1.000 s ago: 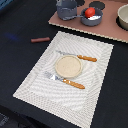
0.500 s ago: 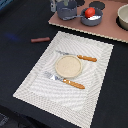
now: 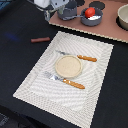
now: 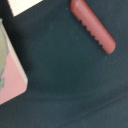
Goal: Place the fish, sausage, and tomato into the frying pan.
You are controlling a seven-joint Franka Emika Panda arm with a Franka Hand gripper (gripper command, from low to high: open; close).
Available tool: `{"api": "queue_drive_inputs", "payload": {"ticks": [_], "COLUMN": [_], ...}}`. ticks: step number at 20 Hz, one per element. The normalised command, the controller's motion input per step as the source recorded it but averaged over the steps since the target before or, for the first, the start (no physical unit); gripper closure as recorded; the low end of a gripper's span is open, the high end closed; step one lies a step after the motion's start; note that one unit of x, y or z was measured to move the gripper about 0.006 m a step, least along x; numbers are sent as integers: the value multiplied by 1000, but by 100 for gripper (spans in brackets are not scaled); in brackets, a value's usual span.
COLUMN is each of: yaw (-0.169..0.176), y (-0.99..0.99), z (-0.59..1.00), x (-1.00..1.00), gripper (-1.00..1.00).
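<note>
The sausage [image 3: 40,39] is a reddish-brown rod lying on the dark table off the placemat's far corner, on the exterior view's left. It lies at the upper right of the wrist view [image 4: 93,26], with no fingers showing there. The frying pan [image 3: 91,21] stands on the pink board at the back. The red tomato [image 3: 90,12] sits in it, beside a white piece [image 3: 96,17] that looks like the fish. My gripper [image 3: 52,6] hangs at the top edge, above and behind the sausage. It is blurred and partly cut off, so I cannot tell how the jaws stand.
A striped placemat [image 3: 40,82] holds a tan plate [image 3: 67,66], an orange-handled knife [image 3: 80,57] and a fork [image 3: 65,80]. A grey pot [image 3: 67,12] stands next to the pan, and a beige bowl [image 3: 123,15] is at the far right. The pink board's corner [image 4: 10,82] shows in the wrist view.
</note>
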Motion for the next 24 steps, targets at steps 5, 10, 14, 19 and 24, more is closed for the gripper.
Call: {"api": "queue_drive_inputs", "payload": {"ticks": [5,10,14,19,24], "yaw": [88,118,107,93,78], "y": [-430,-244,-90,-35,-42], "z": [-355,-362,-426,-471,-495], "x": [-343,-405,-578,-665,-713], "gripper": [-100,-100,-100,-100,-100]}}
